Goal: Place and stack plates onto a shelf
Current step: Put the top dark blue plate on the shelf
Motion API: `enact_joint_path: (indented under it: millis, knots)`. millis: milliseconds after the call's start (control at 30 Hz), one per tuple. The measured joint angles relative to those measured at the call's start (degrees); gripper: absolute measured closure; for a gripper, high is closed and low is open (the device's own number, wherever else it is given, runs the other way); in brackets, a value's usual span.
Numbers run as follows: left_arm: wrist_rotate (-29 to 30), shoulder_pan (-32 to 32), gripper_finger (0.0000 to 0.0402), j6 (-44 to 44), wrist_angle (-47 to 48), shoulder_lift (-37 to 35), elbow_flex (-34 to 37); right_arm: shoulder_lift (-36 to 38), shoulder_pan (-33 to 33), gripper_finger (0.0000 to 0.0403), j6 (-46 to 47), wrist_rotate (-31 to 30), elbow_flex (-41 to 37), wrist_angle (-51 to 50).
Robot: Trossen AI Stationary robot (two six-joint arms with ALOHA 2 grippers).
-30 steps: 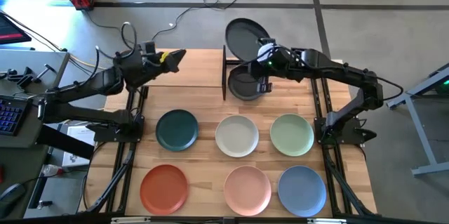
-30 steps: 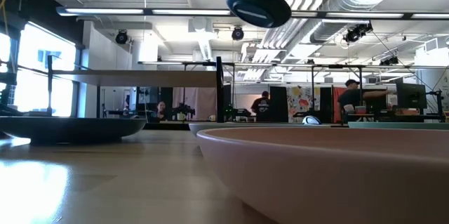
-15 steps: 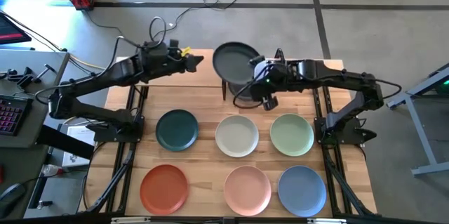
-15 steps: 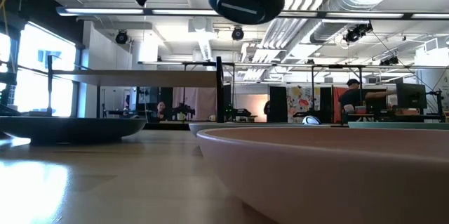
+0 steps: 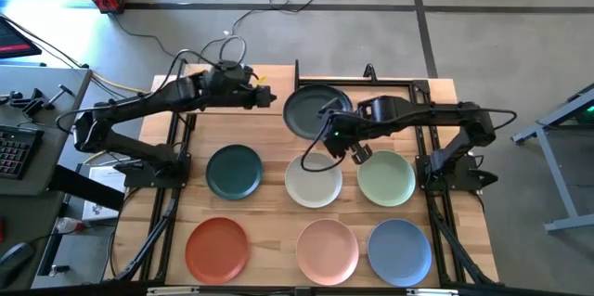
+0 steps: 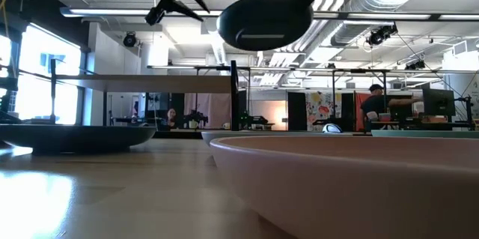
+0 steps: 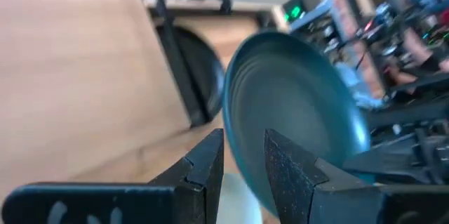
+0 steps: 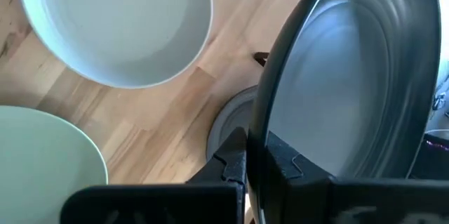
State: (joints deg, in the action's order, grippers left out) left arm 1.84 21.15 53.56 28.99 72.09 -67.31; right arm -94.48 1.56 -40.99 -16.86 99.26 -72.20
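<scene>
The desk (image 5: 278, 208), a plank top, carries the shelf (image 5: 394, 87) along its far edge; I place everything from that shelf. In front of it, nearer the camera side, lie six plates in two rows: dark teal plate (image 5: 234, 171), off-white plate (image 5: 313, 178) and pale green plate (image 5: 386, 177) closest to the shelf, then terracotta plate (image 5: 217, 249), pink plate (image 5: 327, 248) and blue plate (image 5: 400, 250) farthest from it.

The right arm reaches in over the desk to the right of the shelf, its right claw (image 5: 345, 131) clamped shut on the rim of a charcoal plate (image 5: 316, 110). That plate hangs in the air, tilted, at the shelf's right end, above the gap between the shelf and the off-white plate. A second charcoal plate (image 8: 231, 122) shows in the right wrist view lying flat beneath the held one.

The left arm comes in from the shelf's left side, its left claw (image 5: 264, 97) with jaws parted and holding nothing, just beside the held plate's edge.

This looks like a hand-over or a re-grip in mid-air. To do it well, the left claw should close squarely over the rim, deep enough that the matte lip cannot slip, before the right claw lets go. Level the plate first, then carry it left and lower it onto the shelf board, clear of the black uprights.
</scene>
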Motion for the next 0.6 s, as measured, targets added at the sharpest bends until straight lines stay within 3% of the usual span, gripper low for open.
enact_joint_path:
  millis: [600]
  knots:
    - [-5.62, -0.44, 0.0312, 0.35, 0.5, 8.69, 0.02, -0.89, -0.02, 0.0402, 0.68, 0.74, 0.0, 0.0]
